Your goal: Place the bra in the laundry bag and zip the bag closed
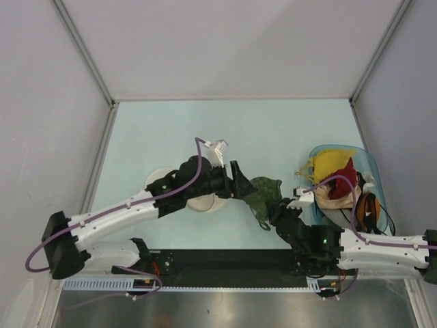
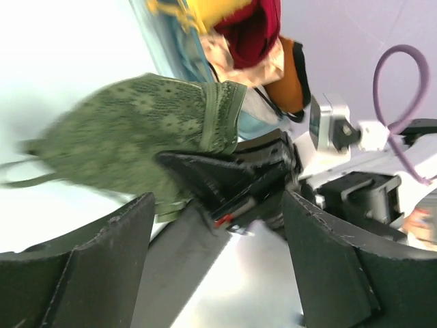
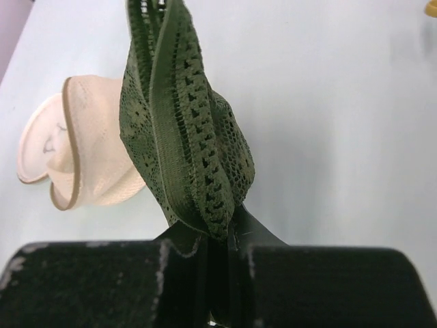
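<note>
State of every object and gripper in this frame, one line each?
bra: pinched at its band, not bagged yet.
laundry bag: unzipped, lying open.
right gripper: shut on the bra.
left gripper: open, empty, beside the bra.
blue tub: holding garments.

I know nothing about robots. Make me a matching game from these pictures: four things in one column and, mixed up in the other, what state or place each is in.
Things:
1. bra
2. laundry bag
3. blue tub
4. left gripper

States:
A. lying open on the table
B. open, holding nothing
C. pinched in the right gripper
D. holding yellow and red clothes

Pairs: 1-C, 2-A, 3-D, 4-B.
</note>
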Robot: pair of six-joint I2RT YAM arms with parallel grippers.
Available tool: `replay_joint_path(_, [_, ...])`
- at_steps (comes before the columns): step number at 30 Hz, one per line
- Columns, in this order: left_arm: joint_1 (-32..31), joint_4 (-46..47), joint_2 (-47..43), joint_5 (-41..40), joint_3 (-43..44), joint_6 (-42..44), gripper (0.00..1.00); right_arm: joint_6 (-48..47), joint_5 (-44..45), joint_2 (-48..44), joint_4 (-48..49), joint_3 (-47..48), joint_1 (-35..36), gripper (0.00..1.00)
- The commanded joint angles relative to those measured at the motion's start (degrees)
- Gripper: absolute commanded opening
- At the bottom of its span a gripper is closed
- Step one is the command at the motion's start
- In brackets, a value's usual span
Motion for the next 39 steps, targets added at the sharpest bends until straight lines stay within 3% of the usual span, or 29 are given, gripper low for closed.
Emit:
replay_joint_path(1, [2.2, -7.7, -8.3, -5.6, -1.0, 13.1, 0.78, 1.7, 0.3, -2.7, -5.7, 2.8, -1.8, 0.00])
replay_joint_path(6, [13.7, -16.0, -11.3, 1.6, -4.0, 17.1, 0.81, -2.3, 0.6, -5.4, -9.8, 6.1, -2.3, 0.00])
replay_joint_path(9, [17.6, -22.8, -8.3, -0.6, -2.8, 18.6, 0.81, -4.2, -0.5, -6.8, -11.0, 7.6, -3.3, 0.00])
replay_joint_path(12, [20.6, -22.8, -6.9, -0.5, -3.6, 19.1, 0.73, -5.7, -1.9, -7.8, -11.4, 8.7, -4.1, 0.00])
replay_joint_path(17, [25.8, -18.3, -3.8, 7.3, -4.9, 19.4, 0.64, -5.4, -3.1, -8.5, -13.9, 10.2, -4.4, 0.00])
replay_joint_path(22, [26.1, -17.9, 1.7, 5.5, -5.0, 19.0, 0.70, -4.9, -4.2, -9.8, -15.0, 10.4, -4.4, 0.00])
replay_joint_path(26, [25.8, -11.7, 5.6, 8.2, -8.5, 16.8, 0.67, -5.4, -4.7, -10.8, -15.5, 11.0, -4.5, 0.00])
replay_joint_path(30, [24.3, -7.9, 9.4, 9.3, -8.0, 14.7, 0.47, -5.5, -4.7, -11.2, -17.1, 12.4, -4.3, 0.00])
replay_joint_path(33, [20.2, -6.6, 12.2, 7.9, -5.4, 14.0, 0.41, -5.1, -4.6, -11.8, -18.3, 12.9, -4.4, 0.00])
replay_joint_path(35, [17.3, -6.1, 16.2, 8.7, -2.9, 13.4, 0.35, -5.0, -4.5, -12.1, -18.4, 13.0, -4.4, 0.00])
replay_joint_path(36, [16.4, -5.9, 17.2, 8.4, -2.0, 13.3, 0.27, -5.0, -4.4, -12.4, -18.4, 13.0, -4.3, 0.00])
replay_joint_path(39, [12.9, -5.1, 18.4, 6.7, -0.2, 12.6, 0.19, -5.1, -4.3, -12.7, -18.8, 13.5, -4.4, 0.00])
